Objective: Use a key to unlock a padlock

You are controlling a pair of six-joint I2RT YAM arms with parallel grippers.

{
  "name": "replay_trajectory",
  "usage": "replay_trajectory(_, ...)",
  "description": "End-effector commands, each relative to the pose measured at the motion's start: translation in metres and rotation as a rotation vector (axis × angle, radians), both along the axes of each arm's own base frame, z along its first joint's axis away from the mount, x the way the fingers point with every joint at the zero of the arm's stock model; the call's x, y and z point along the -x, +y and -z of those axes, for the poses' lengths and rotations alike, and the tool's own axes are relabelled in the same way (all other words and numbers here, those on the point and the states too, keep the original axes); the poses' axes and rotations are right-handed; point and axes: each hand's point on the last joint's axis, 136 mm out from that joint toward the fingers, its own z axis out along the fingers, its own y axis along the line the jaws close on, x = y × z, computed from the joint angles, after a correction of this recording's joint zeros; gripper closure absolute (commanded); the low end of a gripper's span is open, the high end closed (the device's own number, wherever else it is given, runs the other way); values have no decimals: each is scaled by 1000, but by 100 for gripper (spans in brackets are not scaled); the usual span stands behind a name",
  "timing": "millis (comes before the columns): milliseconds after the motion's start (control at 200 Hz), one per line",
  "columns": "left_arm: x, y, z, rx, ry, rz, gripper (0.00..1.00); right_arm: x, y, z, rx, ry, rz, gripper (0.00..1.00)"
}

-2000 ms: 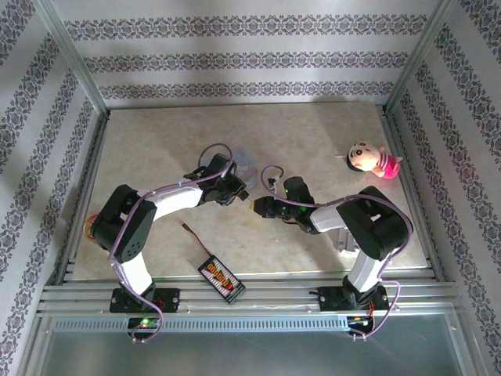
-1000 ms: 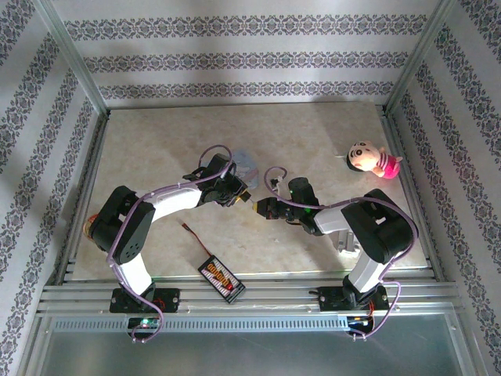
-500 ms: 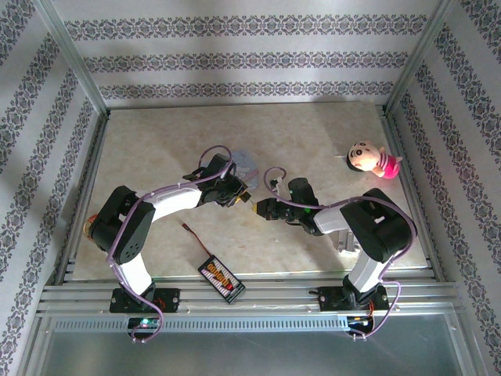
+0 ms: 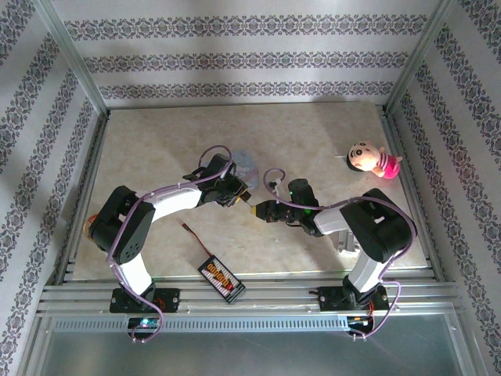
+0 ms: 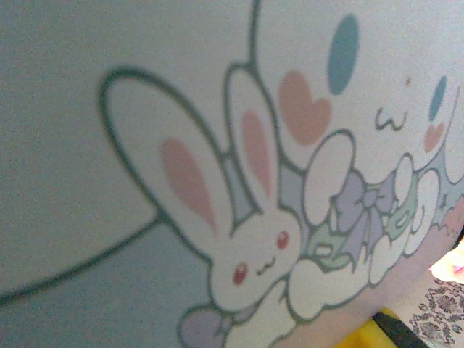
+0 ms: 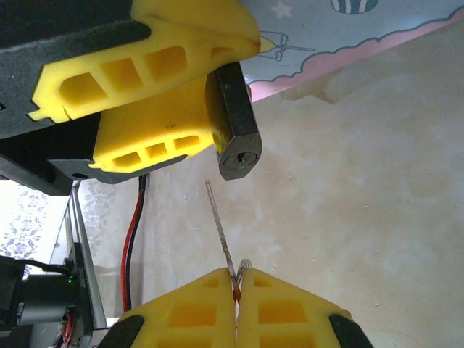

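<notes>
While the right gripper point(image 6: 235, 281) pinches the key point(image 6: 220, 230) in closed fingers, the padlock point(image 6: 233, 119), clamped in the left gripper point(image 6: 206, 90), sits just ahead of the key's tip, not touching.

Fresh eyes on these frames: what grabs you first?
In the right wrist view, the dark padlock sits clamped in the yellow left gripper, keyhole end toward the camera. Just below it, the thin key is pinched in the right gripper, its tip close to the keyhole but not in it. Next comes the light-blue tin with its cartoon rabbit, right up against the left wrist camera.
</notes>
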Motion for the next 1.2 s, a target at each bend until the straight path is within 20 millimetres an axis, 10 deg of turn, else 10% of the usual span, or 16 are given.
replay_trajectory(0, -3, 0, -15, 57, -22, -13, 100, -13, -3, -6, -9, -47, 24, 100)
replay_trajectory(1194, -4, -1, -9, 64, 0, -20, 100, -15, 6, -7, -11, -59, 13, 100)
